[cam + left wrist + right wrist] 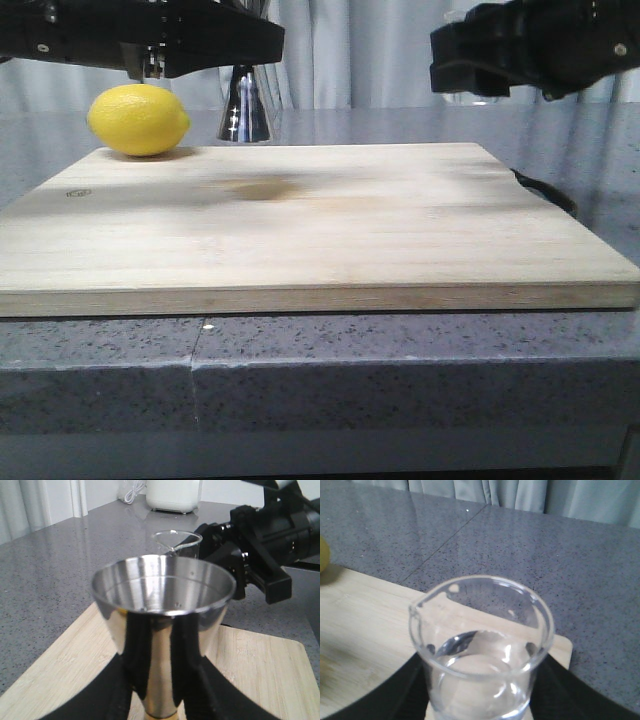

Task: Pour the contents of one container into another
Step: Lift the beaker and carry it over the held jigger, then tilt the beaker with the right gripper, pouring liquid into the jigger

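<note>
The steel jigger (162, 587) stands upright between the black fingers of my left gripper (162, 680), which is shut on its narrow part. In the front view only its lower cone (245, 110) shows below my left gripper (190, 40), at the far edge of the wooden board (320, 230); I cannot tell whether it touches the board. My right gripper (480, 690) is shut on the clear glass beaker (480, 645), held upright with some clear liquid at its bottom. From the left wrist view, the beaker (177, 542) hangs well beyond the jigger's rim, lip towards it.
A yellow lemon (138, 120) lies on the board's far left corner. A faint dark stain (265, 188) marks the board. The speckled grey counter (300, 370) surrounds it. A white appliance (174, 495) stands at the back. Curtains hang behind.
</note>
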Robot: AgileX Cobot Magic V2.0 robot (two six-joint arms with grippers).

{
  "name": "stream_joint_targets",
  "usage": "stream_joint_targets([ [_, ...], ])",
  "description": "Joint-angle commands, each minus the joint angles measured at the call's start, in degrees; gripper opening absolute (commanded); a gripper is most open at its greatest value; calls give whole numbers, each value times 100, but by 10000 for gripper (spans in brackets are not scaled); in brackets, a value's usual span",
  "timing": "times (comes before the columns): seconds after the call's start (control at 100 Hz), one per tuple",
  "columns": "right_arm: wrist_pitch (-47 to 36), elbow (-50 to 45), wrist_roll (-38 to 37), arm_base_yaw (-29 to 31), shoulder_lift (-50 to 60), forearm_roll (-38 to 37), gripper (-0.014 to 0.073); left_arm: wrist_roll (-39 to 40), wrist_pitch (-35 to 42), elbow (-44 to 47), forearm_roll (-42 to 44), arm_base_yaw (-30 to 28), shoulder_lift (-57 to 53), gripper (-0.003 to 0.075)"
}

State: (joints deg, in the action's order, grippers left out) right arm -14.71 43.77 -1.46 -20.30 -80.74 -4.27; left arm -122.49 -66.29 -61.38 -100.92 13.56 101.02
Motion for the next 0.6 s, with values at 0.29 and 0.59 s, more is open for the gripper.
stream_joint_targets([
  [0.29,2696,2365,71,-867,220,-912,297,43,-639,-167,-452,36,-280,169],
  [0.59,3900,3646,146,-1605,-264,-2347,297,43,-639,-167,-452,36,-280,169],
])
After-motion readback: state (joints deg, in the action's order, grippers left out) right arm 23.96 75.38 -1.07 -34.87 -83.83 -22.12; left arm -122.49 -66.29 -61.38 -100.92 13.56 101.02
